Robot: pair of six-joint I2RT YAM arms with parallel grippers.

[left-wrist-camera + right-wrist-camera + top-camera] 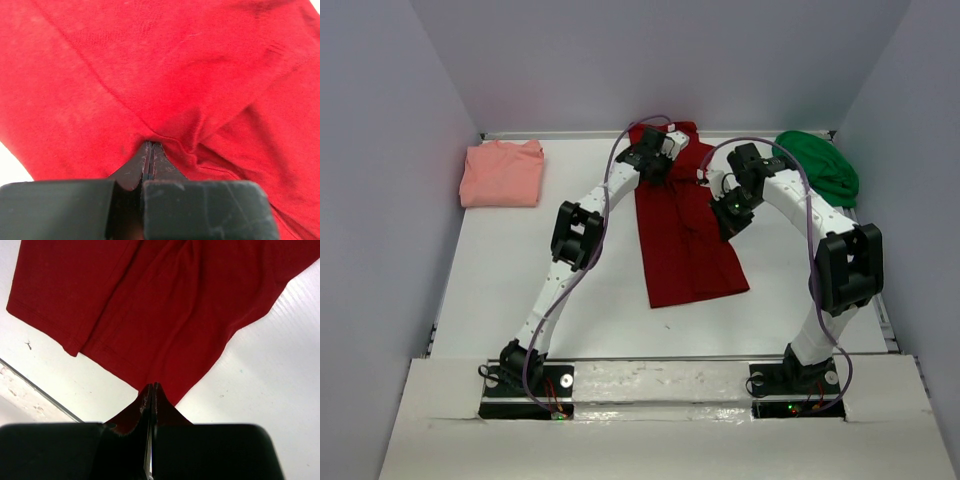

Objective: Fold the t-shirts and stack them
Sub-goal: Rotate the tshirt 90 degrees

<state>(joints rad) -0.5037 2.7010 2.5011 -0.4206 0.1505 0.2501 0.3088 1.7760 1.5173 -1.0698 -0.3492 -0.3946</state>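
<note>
The dark red t-shirt (685,240) lies as a long narrow strip down the middle of the table. My left gripper (658,165) is shut and pinches a fold of its cloth near the far end; the cloth (150,75) fills the left wrist view around the gripper (150,144). My right gripper (710,180) is shut and empty above the shirt's right edge (165,315), with the gripper (152,386) right at the cloth's border above the table. The salmon-pink t-shirt (503,173) lies folded at the back left. The bright green t-shirt (817,165) lies bunched at the back right.
The white table (520,280) is walled in by grey panels at the back and both sides. A raised white ledge (650,380) runs along the near edge by the arm bases. In the right wrist view a table seam (40,390) shows at the lower left.
</note>
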